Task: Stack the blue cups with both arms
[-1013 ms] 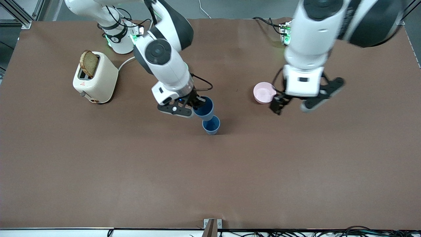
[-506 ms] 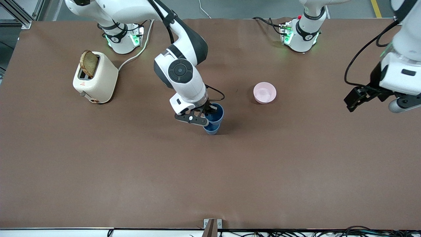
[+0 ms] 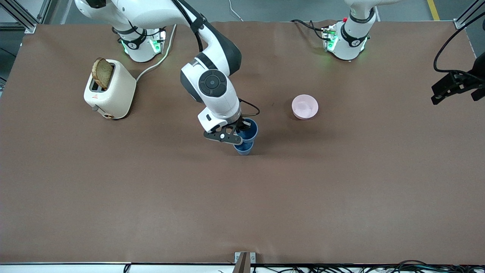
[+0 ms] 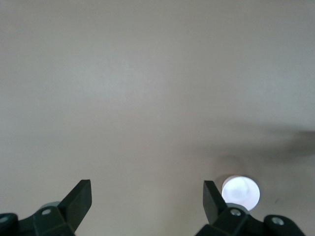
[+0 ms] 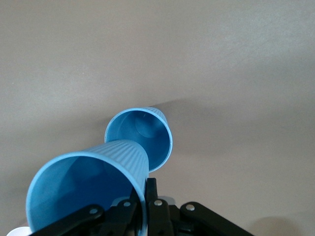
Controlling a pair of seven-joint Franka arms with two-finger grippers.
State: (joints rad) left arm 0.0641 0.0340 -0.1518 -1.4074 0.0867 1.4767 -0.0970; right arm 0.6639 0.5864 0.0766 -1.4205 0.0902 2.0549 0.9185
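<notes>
Right pincer (image 3: 238, 133) pinching blue cup (image 3: 248, 129), seemingly above second cup (image 3: 243, 148).

— A home kitchen?
— No, a robotics lab: two white jointed arms (image 3: 212, 85) bolted to a brown paper-covered surface (image 3: 242, 197), aluminium frame rails (image 3: 22, 15) at one corner, loose black cables (image 3: 379, 267) along the edge.

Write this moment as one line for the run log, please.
right claw: shut on held blue cup, over standing blue cup, not nested | left claw: open, still drawing away at left arm's table end | pink bowl: untouched
</notes>
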